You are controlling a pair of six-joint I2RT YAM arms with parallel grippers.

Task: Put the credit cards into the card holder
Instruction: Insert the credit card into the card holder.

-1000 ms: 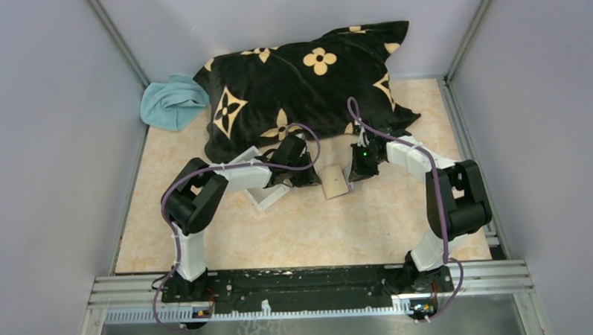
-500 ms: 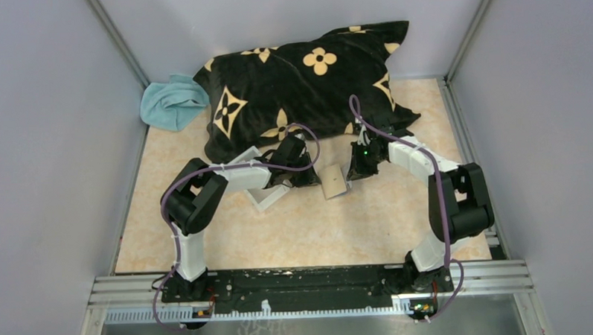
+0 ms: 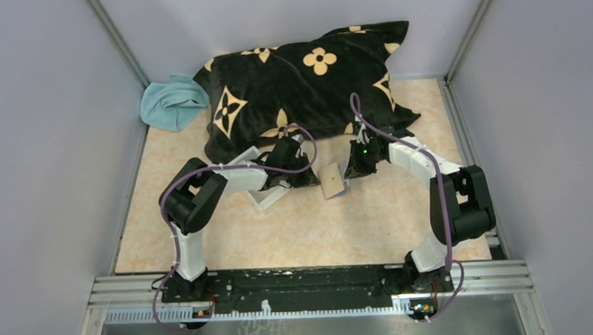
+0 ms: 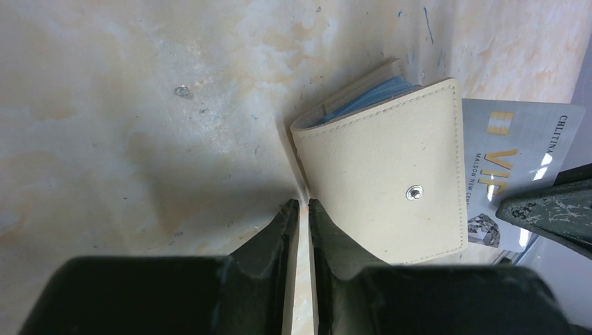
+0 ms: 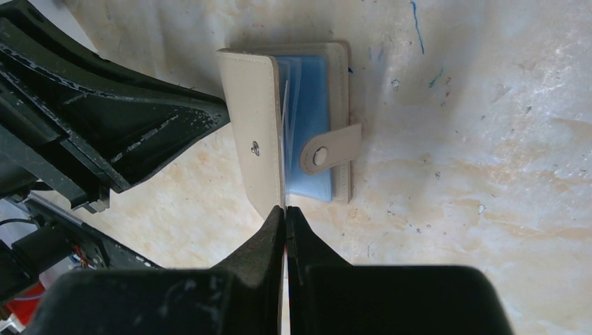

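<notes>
Left tool [image 3: 306,179] and right tool [image 3: 349,169] sit either side of the card holder [image 3: 333,182] on the top cam, mid table [image 3: 296,234], just in front of the pillow [image 3: 306,93]; its long axis runs roughly away from the arm bases, a bit tilted. Under the left arm there's the clear tray [image 3: 266,200], can't tell if any cards are in it. Left wrist cam: the left tool's fingers are nearly together with just a sliver of gap, tips right at the fold-side corner of the tan cover, and I honestly can't tell whether it's pinching anything. The fold faces this tool, the open side faces away, and a grey VIP card [image 4: 516,153] pokes out past that open edge, so it's only partly in. Right wrist cam: the right tool is clamped shut on that card, seen edge-on, sitting between the lifted cover and the blue pockets [image 5: 307,125], with the tab [image 5: 331,150] flopped over them. So I'd say one card is mid-insert; whether others are already inside I can't see
</notes>
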